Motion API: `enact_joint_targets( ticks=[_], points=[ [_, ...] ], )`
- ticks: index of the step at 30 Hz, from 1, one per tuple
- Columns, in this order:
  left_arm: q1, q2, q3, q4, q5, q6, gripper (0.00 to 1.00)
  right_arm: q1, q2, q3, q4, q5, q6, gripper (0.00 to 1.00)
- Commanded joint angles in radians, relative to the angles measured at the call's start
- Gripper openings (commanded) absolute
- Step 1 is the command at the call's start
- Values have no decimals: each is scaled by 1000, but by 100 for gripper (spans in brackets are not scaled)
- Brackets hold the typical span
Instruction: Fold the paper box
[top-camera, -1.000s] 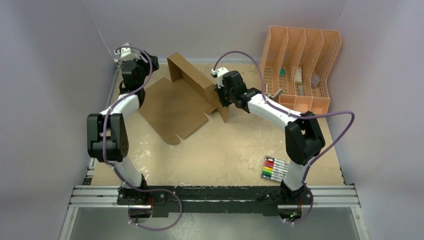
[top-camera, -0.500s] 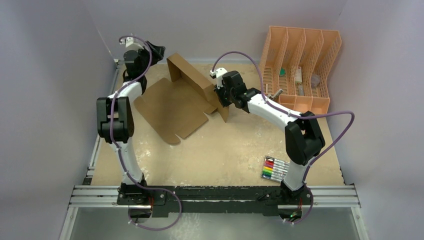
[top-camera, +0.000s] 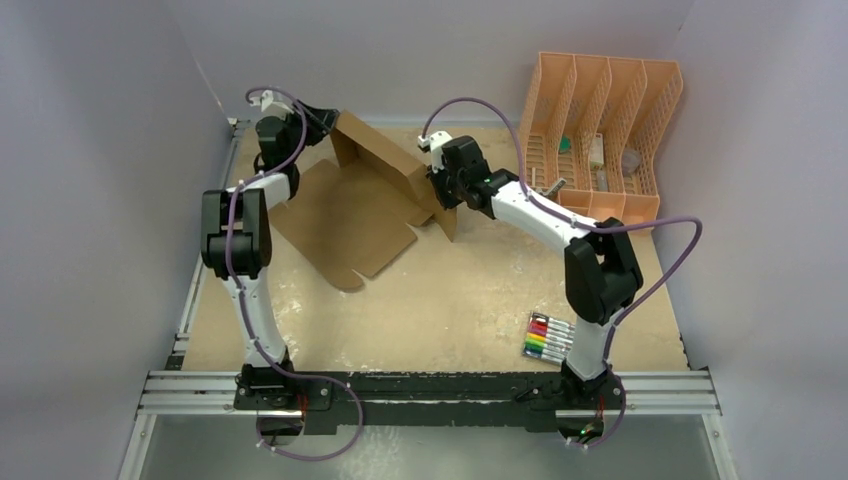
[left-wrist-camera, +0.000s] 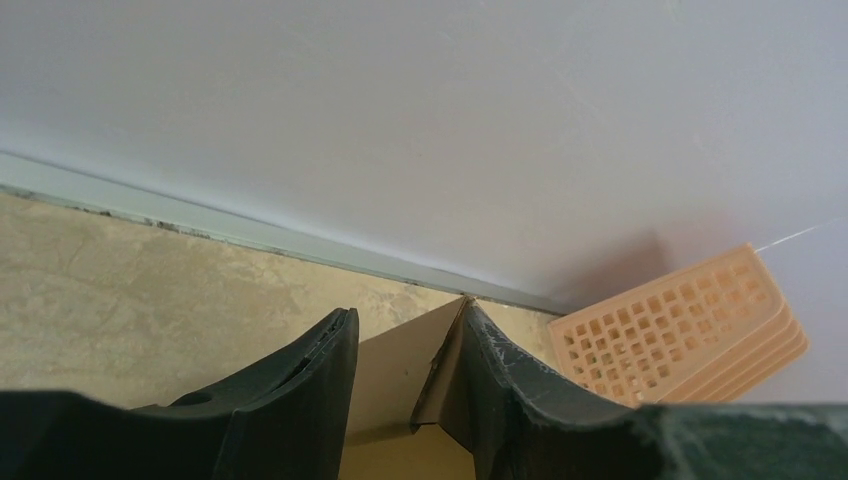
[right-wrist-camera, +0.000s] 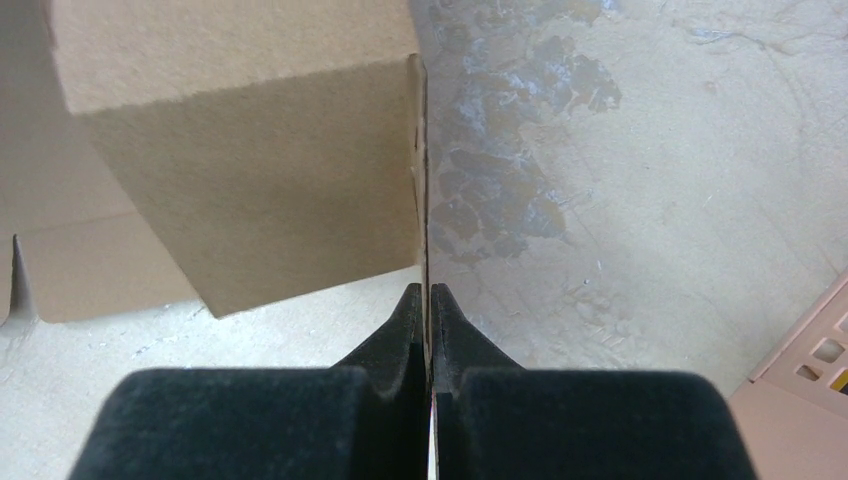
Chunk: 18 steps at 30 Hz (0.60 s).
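Cardboard: one paper box (top-camera: 345, 215), far centre of the tabletop (top-camera: 440, 300), base flat, one wall raised. Only the right wrist view shows my right jaws pinched shut on that wall's thin edge. Left wrist view: left jaws part open, straddling a cardboard corner; contact unclear, and hidden from overhead. One peach organizer (top-camera: 610, 60); one marker pack (top-camera: 550, 337), count unreadable.

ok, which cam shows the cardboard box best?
Top external: the whole cardboard box shows, one wall raised, the rest flat. Left wrist catches only a corner inside the left gripper. Right wrist shows several panels, one edge pinched by the right gripper.
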Motion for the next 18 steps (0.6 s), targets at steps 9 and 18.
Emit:
enact_joint_targets(
  ticks=[9, 18],
  points=[
    [-29, -274, -319, -20, -12, -92, 35, -14, 69, 173, -53, 28, 145, 0],
    [-65, -447, -446, -259, -69, -30, 36, -41, 102, 224, -40, 18, 189, 0]
  ],
)
